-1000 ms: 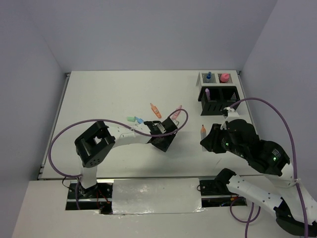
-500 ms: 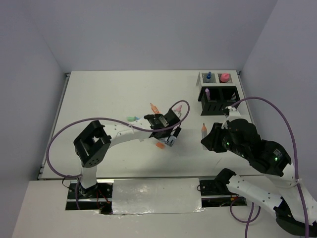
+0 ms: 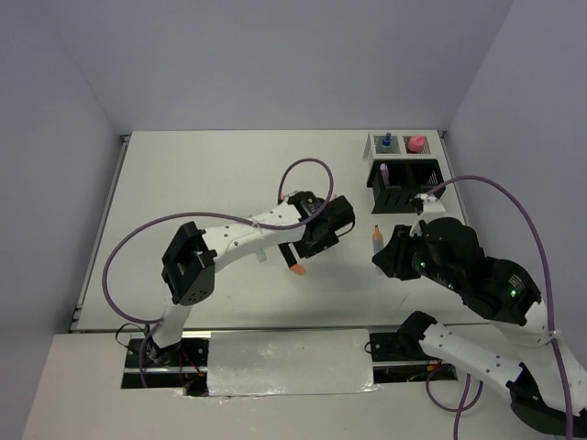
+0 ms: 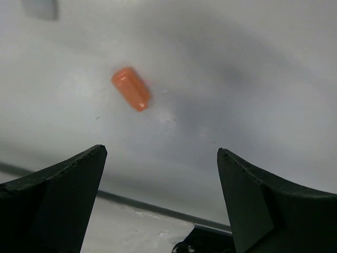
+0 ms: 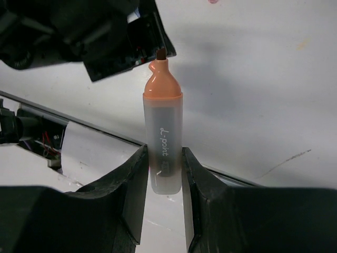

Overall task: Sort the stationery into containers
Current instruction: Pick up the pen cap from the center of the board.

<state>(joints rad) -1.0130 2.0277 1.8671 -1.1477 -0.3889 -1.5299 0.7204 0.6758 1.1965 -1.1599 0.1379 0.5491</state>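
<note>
The left jaws stand spread wide and grasp nothing, hovering over the bench. A stubby orange piece, probably a marker cap, lies flat on the surface ahead of the gap and off toward the left finger, clear of both. From above it sits just beside the arm's head, on the near side.

The right jaws are clenched on an orange marker, pinching its frosted barrel low down so that the bare tip points up. It is held off the bench, near the black organiser.

The bench is matte white, and the walls around it are plain pale grey-lilac.

The organiser is slatted black, with a purple marker upright in its left compartment. Behind it, touching or nearly so, the white mesh tray holds a blue-capped bottle in its left cell.
</note>
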